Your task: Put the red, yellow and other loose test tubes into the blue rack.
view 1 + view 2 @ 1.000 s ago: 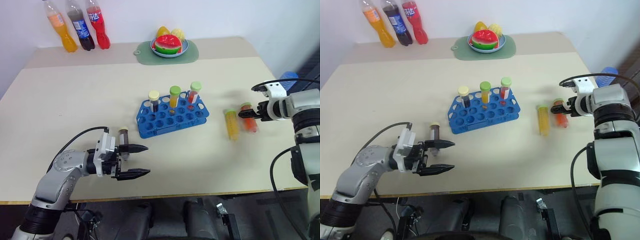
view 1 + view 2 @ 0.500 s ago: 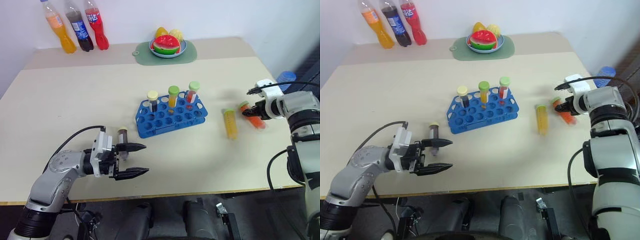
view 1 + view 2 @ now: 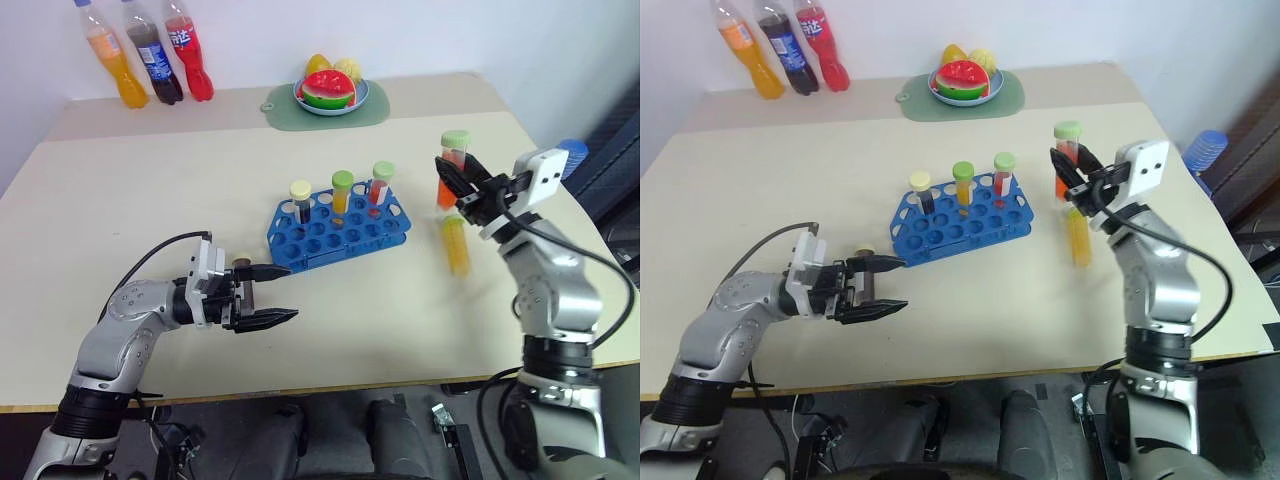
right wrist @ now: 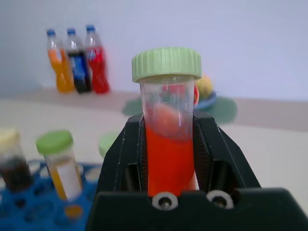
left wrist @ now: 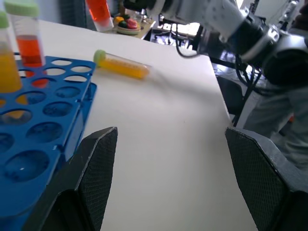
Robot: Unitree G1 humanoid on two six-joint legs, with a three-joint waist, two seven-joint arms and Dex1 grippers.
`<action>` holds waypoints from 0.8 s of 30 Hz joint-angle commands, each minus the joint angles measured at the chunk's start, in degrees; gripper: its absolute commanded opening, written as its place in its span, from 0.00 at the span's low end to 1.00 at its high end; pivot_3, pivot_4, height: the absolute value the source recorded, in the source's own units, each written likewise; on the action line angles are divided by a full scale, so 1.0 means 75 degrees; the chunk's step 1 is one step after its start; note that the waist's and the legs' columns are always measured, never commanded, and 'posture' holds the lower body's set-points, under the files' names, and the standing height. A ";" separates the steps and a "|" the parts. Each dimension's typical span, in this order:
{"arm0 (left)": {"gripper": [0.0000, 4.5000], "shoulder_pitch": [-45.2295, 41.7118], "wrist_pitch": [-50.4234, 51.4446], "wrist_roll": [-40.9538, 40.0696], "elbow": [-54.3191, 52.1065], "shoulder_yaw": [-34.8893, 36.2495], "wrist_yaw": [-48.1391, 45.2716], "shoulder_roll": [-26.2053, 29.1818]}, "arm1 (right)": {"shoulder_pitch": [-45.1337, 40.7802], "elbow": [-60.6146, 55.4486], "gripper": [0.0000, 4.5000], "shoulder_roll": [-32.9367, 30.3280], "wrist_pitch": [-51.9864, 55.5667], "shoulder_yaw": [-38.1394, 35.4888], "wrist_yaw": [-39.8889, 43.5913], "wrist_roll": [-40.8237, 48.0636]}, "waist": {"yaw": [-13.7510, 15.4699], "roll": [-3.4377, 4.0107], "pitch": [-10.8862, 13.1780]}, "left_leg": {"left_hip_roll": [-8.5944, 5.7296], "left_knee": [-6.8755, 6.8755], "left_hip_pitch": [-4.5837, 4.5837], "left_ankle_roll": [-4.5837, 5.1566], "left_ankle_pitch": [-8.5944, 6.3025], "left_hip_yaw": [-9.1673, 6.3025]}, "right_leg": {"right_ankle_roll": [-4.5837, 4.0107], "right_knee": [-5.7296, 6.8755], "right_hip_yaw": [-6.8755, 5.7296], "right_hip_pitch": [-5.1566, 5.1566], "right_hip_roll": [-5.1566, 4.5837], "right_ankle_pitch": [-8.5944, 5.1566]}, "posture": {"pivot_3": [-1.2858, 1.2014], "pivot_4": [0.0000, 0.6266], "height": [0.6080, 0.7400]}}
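Observation:
My right gripper is shut on a red test tube with a pale green cap and holds it upright in the air, right of the blue rack. Three capped tubes stand in the rack's back row: dark, yellow and red. A yellow test tube lies on the table below the right gripper. My left gripper is open and level near the rack's front left corner. A brown test tube lies on the table just behind its far finger.
Three soda bottles stand at the back left. A fruit plate sits on a green mat at the back centre. A blue object shows past the table's right edge. The table's front edge runs close below the left gripper.
My right gripper shut on the red tube, lifted it off the table and swung it left towards the rack. The left gripper edged slightly forward, still open.

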 commanded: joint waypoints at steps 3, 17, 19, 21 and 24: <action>0.82 -0.0263 -0.0142 -0.0067 0.0080 0.0163 -0.0111 -0.0014 | 0.0175 0.0343 0.17 0.1203 -0.1799 0.0571 -0.0470 -0.0219 | -0.0056 0.0000 0.0000 | 0.0007 -0.0003 0.0004 -0.0011 0.0006 -0.0002 | -0.0001 0.0017 0.0005 -0.0008 0.0010 0.0000 | 0.52 0.24 1.00; 0.82 0.0257 -0.0118 -0.0131 -0.0487 0.0384 0.0278 -0.0029 | -0.0235 0.2973 0.17 0.1618 -0.3647 0.1208 -0.0664 -0.0863 | -0.0071 0.0002 -0.0002 | 0.0032 -0.0009 0.0007 -0.0038 0.0021 -0.0001 | -0.0022 0.0046 0.0020 -0.0030 0.0044 0.0009 | 0.52 0.24 1.00; 0.82 0.0360 -0.0107 -0.0146 -0.0583 0.0420 0.0321 0.0000 | -0.0217 0.3124 0.17 0.1613 -0.3771 0.1250 -0.0638 -0.0881 | -0.0073 0.0002 -0.0002 | 0.0034 -0.0009 0.0007 -0.0039 0.0022 -0.0002 | -0.0023 0.0047 0.0020 -0.0030 0.0047 0.0010 | 0.52 0.24 1.00; 0.82 0.0430 -0.0105 -0.0153 -0.0639 0.0444 0.0342 0.0030 | -0.0179 0.3198 0.17 0.1623 -0.3866 0.1303 -0.0624 -0.0920 | -0.0073 0.0002 -0.0002 | 0.0037 -0.0009 0.0008 -0.0041 0.0023 -0.0002 | -0.0025 0.0047 0.0020 -0.0030 0.0051 0.0011 | 0.52 0.24 1.00; 0.82 0.0484 -0.0088 -0.0175 -0.0701 0.0464 0.0384 0.0043 | -0.0063 0.3211 0.17 0.1710 -0.3943 0.1431 -0.0620 -0.0943 | -0.0075 0.0003 -0.0003 | 0.0041 -0.0011 0.0010 -0.0042 0.0024 -0.0001 | -0.0026 0.0048 0.0021 -0.0030 0.0053 0.0011 | 0.52 0.24 1.00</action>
